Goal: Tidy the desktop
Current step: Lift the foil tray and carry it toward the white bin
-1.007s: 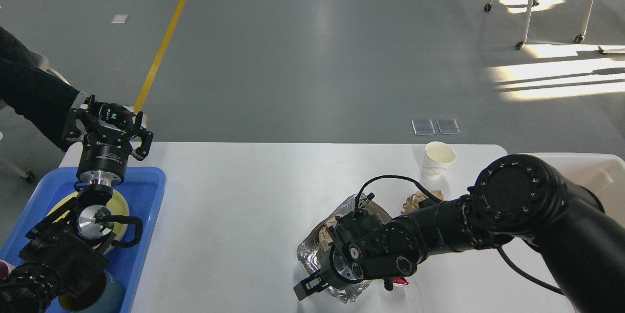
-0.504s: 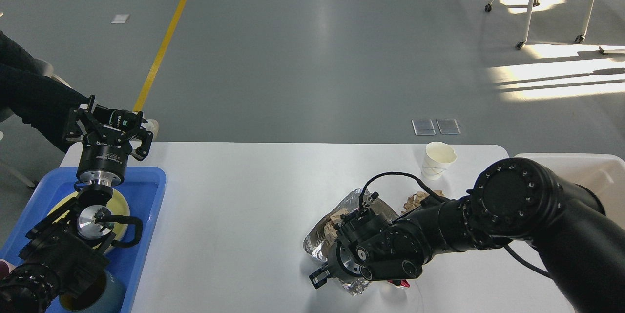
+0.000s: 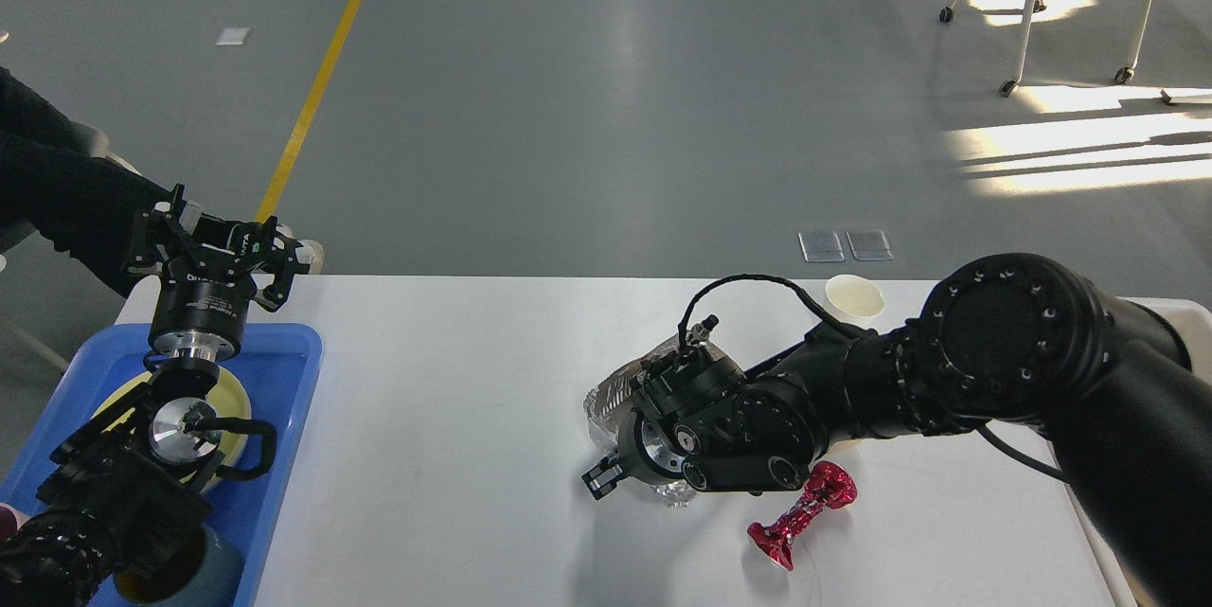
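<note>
Crumpled silver foil [image 3: 611, 399] sits under the wrist of the right gripper [image 3: 602, 479], near the middle-right of the desktop [image 3: 454, 370]. The foil seems lifted a little off the white surface, so the gripper probably holds it, but the fingers are dark and seen from the end, so whether they are closed cannot be told. To do this step well, the arm should carry the foil level, so that nothing falls out, and pass clear of the paper cup [image 3: 855, 294] behind it. A red candy wrapper [image 3: 801, 515] lies just beside the arm and remains to be picked up. The left gripper [image 3: 220, 242] hangs with fingers spread and empty above the blue tray [image 3: 284, 351]. The desktop is matte and smooth. Behind it, the grey floor has a yellow line [image 3: 322, 77] and patches of sunlight.
</note>
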